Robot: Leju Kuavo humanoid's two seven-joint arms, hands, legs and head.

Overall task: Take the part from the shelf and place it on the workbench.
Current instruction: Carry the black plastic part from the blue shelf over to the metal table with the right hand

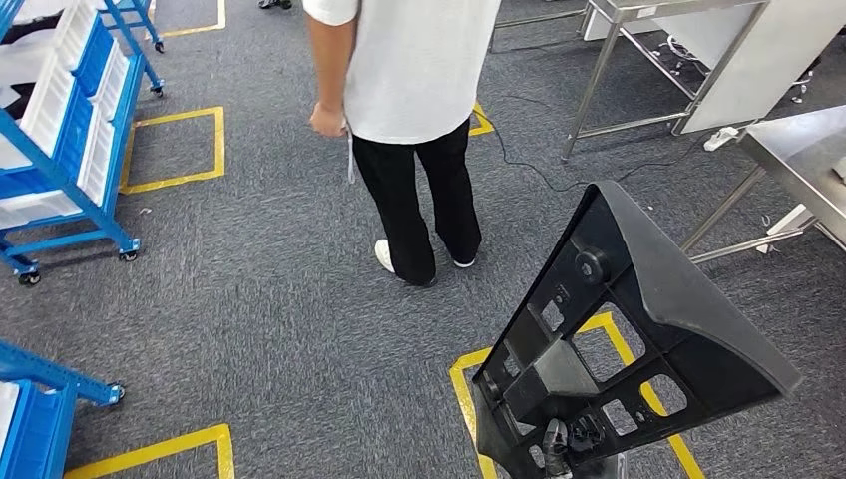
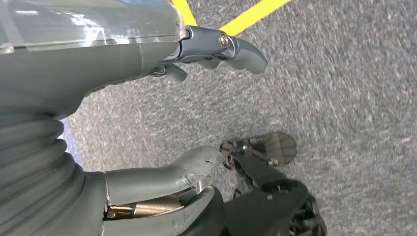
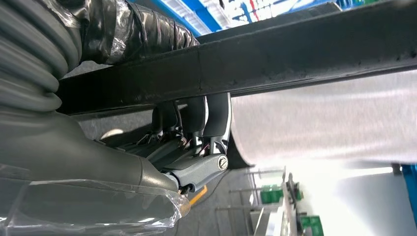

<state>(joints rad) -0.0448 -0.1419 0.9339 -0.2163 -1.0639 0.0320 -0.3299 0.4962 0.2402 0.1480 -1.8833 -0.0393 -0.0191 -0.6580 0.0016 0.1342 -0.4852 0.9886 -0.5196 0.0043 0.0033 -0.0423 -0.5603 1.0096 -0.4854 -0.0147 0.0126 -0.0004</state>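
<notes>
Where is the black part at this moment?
In the head view the black part is low on the right, held up by the right hand above a yellow floor marking, with the person ahead and the steel workbench further right.

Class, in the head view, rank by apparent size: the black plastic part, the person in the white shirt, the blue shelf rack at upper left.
1. Person in the white shirt and black plastic part: alike; the part is nearer, so unranked.
2. Blue shelf rack, cut off by the frame.

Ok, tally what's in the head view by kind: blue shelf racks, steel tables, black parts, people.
Blue shelf racks: 2
Steel tables: 2
Black part: 1
Person: 1
Total: 6
</notes>
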